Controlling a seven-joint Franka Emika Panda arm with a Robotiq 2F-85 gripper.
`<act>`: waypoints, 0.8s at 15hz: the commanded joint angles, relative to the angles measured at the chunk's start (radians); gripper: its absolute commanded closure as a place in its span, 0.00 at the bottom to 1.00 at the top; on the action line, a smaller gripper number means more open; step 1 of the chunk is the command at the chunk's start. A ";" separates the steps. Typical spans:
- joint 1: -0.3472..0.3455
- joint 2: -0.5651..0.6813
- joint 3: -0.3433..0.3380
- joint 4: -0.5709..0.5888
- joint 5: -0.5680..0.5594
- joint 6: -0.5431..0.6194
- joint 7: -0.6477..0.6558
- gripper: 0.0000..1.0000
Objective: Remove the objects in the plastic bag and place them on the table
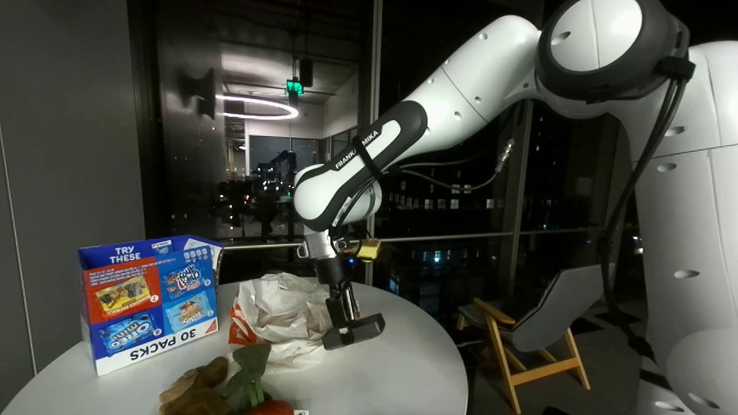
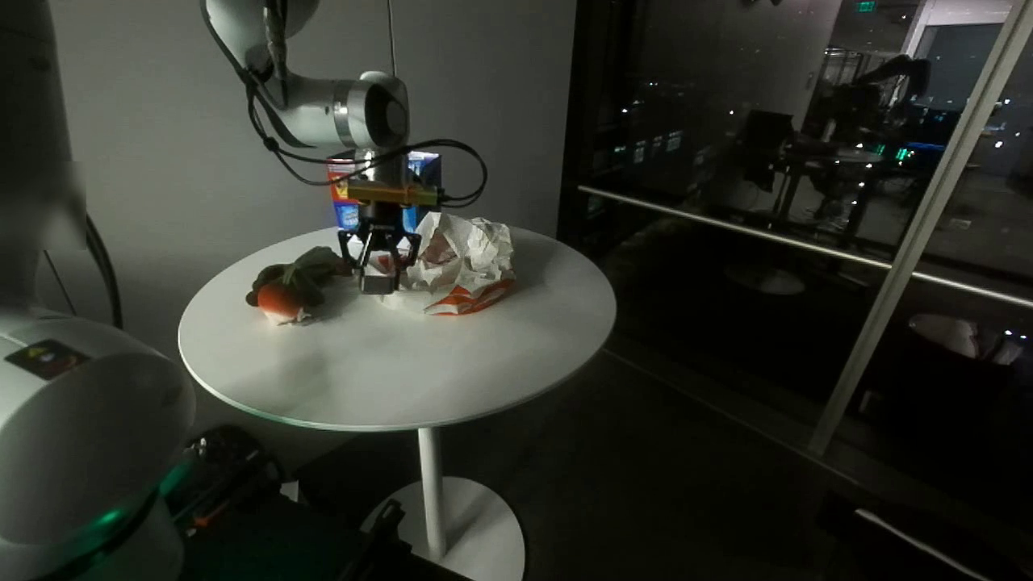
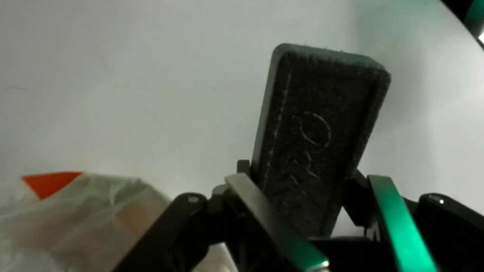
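A crumpled white plastic bag (image 1: 282,311) with orange-red print sits on the round white table (image 1: 415,357). It also shows in an exterior view (image 2: 476,258) and at the lower left of the wrist view (image 3: 72,223). A vague brownish shape shows in or through it; its contents are otherwise hidden. My gripper (image 3: 302,177) is shut on a dark rectangular block (image 3: 321,113), with a finger on each long side. In both exterior views the block (image 1: 363,332) hangs low beside the bag, over the table; its exact height is unclear. It also shows in an exterior view (image 2: 377,283).
A blue and red snack box (image 1: 150,300) stands behind the bag. A green leafy item (image 1: 249,366), brown lumpy items (image 1: 196,386) and a red-orange item (image 2: 280,302) lie together on the table. A chair (image 1: 536,323) stands beyond the table edge.
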 commanded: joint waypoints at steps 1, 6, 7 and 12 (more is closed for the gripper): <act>-0.011 -0.026 0.013 -0.123 -0.019 0.079 -0.106 0.67; -0.016 -0.068 0.035 -0.329 -0.034 0.414 -0.246 0.67; -0.022 -0.073 0.043 -0.358 -0.008 0.465 -0.287 0.67; -0.012 -0.149 0.046 -0.452 0.063 0.595 -0.305 0.01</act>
